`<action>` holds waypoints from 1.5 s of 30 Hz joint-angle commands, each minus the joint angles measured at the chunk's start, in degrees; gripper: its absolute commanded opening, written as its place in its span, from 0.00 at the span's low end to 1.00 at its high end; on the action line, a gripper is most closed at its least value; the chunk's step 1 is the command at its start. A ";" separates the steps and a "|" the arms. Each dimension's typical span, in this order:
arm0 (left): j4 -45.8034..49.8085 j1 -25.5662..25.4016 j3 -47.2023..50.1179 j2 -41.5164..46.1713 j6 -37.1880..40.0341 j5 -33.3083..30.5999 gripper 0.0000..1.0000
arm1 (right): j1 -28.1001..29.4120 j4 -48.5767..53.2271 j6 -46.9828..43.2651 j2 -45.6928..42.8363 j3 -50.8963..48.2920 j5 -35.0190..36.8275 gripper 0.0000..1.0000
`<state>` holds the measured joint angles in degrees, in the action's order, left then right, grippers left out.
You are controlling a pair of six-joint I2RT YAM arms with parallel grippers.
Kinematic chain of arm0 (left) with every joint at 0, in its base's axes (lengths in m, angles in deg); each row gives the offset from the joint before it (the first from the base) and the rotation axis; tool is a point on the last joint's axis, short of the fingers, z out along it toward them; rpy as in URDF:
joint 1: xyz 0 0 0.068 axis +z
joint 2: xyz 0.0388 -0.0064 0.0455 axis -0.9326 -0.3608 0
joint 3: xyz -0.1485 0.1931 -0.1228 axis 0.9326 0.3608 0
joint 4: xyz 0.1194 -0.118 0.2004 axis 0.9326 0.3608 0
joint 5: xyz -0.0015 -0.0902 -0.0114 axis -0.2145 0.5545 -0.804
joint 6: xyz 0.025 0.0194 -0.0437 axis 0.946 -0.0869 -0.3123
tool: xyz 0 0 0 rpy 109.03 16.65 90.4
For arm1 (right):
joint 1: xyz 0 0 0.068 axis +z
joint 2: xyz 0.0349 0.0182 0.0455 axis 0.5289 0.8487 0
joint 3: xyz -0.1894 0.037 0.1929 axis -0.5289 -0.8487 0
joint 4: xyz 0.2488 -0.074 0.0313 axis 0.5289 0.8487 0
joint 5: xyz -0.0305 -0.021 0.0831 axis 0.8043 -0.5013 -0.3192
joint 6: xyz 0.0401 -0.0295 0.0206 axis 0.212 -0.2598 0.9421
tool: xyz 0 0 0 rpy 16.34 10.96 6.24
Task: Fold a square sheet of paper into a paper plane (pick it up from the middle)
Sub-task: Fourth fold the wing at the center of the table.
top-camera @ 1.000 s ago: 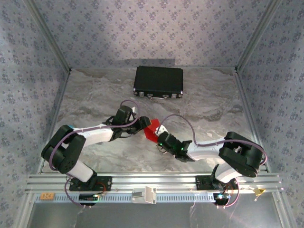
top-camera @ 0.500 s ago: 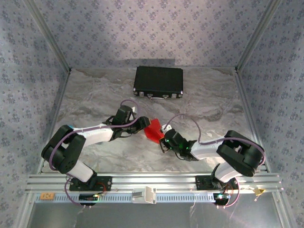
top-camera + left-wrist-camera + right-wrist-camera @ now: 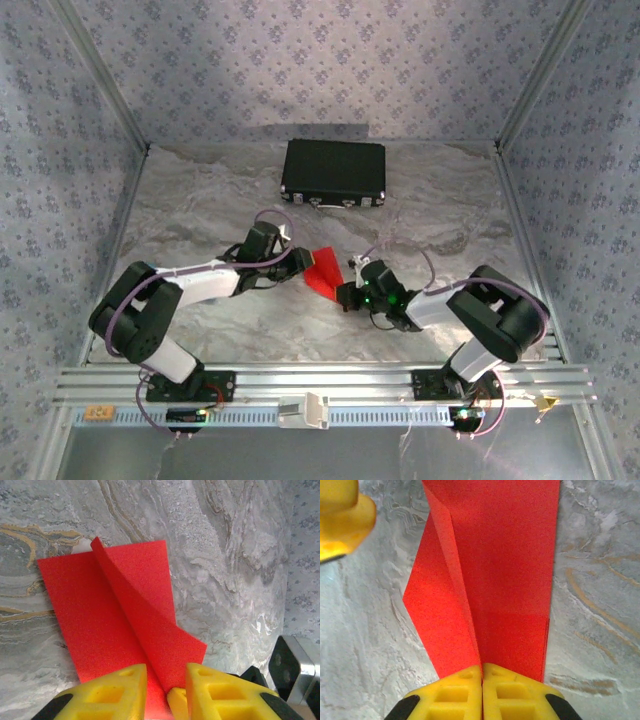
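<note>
The red paper [image 3: 325, 270] lies folded on the marble table between my two grippers, with a raised crease running along it. My right gripper [image 3: 345, 292] holds the paper's near end, and in the right wrist view its yellow fingers [image 3: 482, 667] are pressed together on the crease of the paper [image 3: 505, 570]. My left gripper [image 3: 303, 262] is at the paper's other end. In the left wrist view its fingers [image 3: 166, 672] stand slightly apart, astride the raised fold of the paper [image 3: 115, 610]. One left finger [image 3: 342, 515] shows beside the sheet in the right wrist view.
A black rectangular case [image 3: 333, 172] lies at the back of the table. Patterned walls close in both sides and the back. An aluminium rail [image 3: 320, 385] with the arm bases runs along the near edge.
My right gripper has turned in place at the paper's right end. The paper now looks flatter and wider. The left arm has hardly moved.
</note>
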<state>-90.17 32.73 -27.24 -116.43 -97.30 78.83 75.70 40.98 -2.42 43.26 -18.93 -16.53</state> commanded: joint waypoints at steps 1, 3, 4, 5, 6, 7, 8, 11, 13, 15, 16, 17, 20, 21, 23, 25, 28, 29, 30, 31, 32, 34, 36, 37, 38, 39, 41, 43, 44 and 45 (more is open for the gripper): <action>-1.31 -0.55 -1.90 -1.70 0.08 1.93 0.24 | -1.73 -1.80 6.27 2.65 0.36 -8.55 0.08; -1.75 -0.77 -2.31 -2.56 0.02 2.48 0.23 | -2.63 -1.81 9.05 3.23 0.82 -10.41 0.08; -1.80 -0.78 -2.43 -2.88 0.00 2.85 0.22 | -2.96 -2.25 10.23 3.28 0.93 -11.19 0.08; -2.00 -0.88 -2.59 -3.17 -0.01 2.99 0.22 | -3.08 -2.51 10.91 3.32 1.07 -11.62 0.08; -2.16 -0.94 -2.63 -3.39 -0.01 3.17 0.22 | -3.19 -1.91 11.15 3.40 1.34 -11.68 0.08; -2.29 -1.01 -2.72 -3.73 -0.09 3.20 0.21 | -3.28 -0.93 11.12 3.65 1.77 -11.88 0.08; -2.55 -1.07 -2.79 -3.99 -0.18 3.30 0.21 | -3.37 -0.47 11.26 4.09 2.09 -12.38 0.08; -3.37 -1.28 -3.19 -4.96 -0.18 4.16 0.20 | -4.33 -3.63 13.91 5.53 1.03 -13.40 0.07; -3.95 -1.51 -3.20 -5.26 -0.27 4.37 0.19 | -5.14 -5.26 15.47 6.66 0.68 -14.47 0.07; -4.61 -1.75 -3.37 -5.75 -0.27 4.45 0.18 | -5.61 -5.48 16.01 7.26 0.45 -14.68 0.07; -5.13 -1.88 -3.32 -5.98 -0.27 4.54 0.17 | -5.71 -5.65 16.22 7.35 0.36 -14.65 0.07; -5.53 -1.93 -3.47 -6.26 -0.34 4.69 0.17 | -5.73 -5.89 16.53 7.51 0.30 -14.77 0.07; -7.21 -2.17 -4.11 -7.33 -0.55 5.26 0.16 | -5.98 -6.25 16.98 7.68 -0.07 -14.85 0.07; -7.26 -2.20 -4.50 -7.80 -0.53 5.37 0.15 | -6.06 -6.54 17.31 7.70 -0.35 -14.59 0.07; -7.23 -2.20 -5.33 -8.94 -0.48 5.41 0.14 | -6.36 -7.11 17.79 7.96 -0.70 -14.56 0.07; -7.85 -2.17 -5.83 -10.16 -0.77 5.49 0.14 | -6.50 -8.00 18.26 8.25 -1.12 -14.66 0.08; -8.47 -2.18 -7.04 -11.75 -0.80 5.77 0.14 | -6.52 -8.64 18.75 8.60 -1.31 -14.67 0.09; -8.15 -2.20 -7.55 -12.24 -0.67 5.81 0.13 | -6.56 -8.79 18.89 8.62 -1.41 -14.42 0.09; -7.82 -2.19 -7.93 -12.85 -0.54 5.85 0.13 | -6.51 -9.01 19.15 8.61 -1.64 -14.22 0.09; -7.82 -2.18 -8.23 -13.31 -0.40 5.90 0.13 | -6.61 -9.11 19.20 8.55 -1.74 -14.21 0.10; -7.85 -2.20 -8.34 -13.70 -0.44 6.01 0.13 | -6.66 -9.11 19.20 8.51 -1.67 -14.32 0.11; -8.13 -2.28 -8.64 -14.59 -0.44 6.20 0.13 | -6.65 -9.02 19.19 8.44 -1.51 -14.55 0.13; -8.37 -2.27 -8.79 -15.09 -0.44 6.44 0.13 | -6.65 -8.78 19.19 8.29 -1.52 -14.48 0.14; -8.25 -2.29 -8.89 -15.19 -0.53 6.34 0.13 | -6.66 -8.54 19.12 8.11 -1.57 -14.46 0.14; -8.24 -2.29 -8.82 -15.18 -0.46 6.25 0.12 | -6.66 -8.26 19.09 8.01 -1.51 -14.31 0.13; -8.03 -2.29 -8.89 -15.18 -0.44 6.21 0.12 | -6.66 -7.91 19.03 7.98 -1.43 -14.22 0.11; -7.64 -2.29 -8.87 -15.09 -0.27 5.97 0.12 | -6.60 -7.46 19.02 7.97 -1.41 -14.07 0.09; -7.37 -2.29 -8.88 -15.22 -0.10 5.64 0.12 | -6.68 -6.63 19.25 8.13 -1.09 -13.91 0.06; -7.21 -2.25 -8.99 -15.39 0.03 5.59 0.12 | -6.68 -6.41 19.33 8.16 -0.94 -13.95 0.06; -7.07 -2.26 -9.21 -15.59 0.20 5.49 0.13 | -6.73 -6.44 19.51 8.39 -0.97 -14.10 0.06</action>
<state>-97.18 30.83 -34.91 -131.03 -97.93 84.03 69.12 29.62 16.25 50.14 -19.37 -30.91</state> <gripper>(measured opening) 0.125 0.062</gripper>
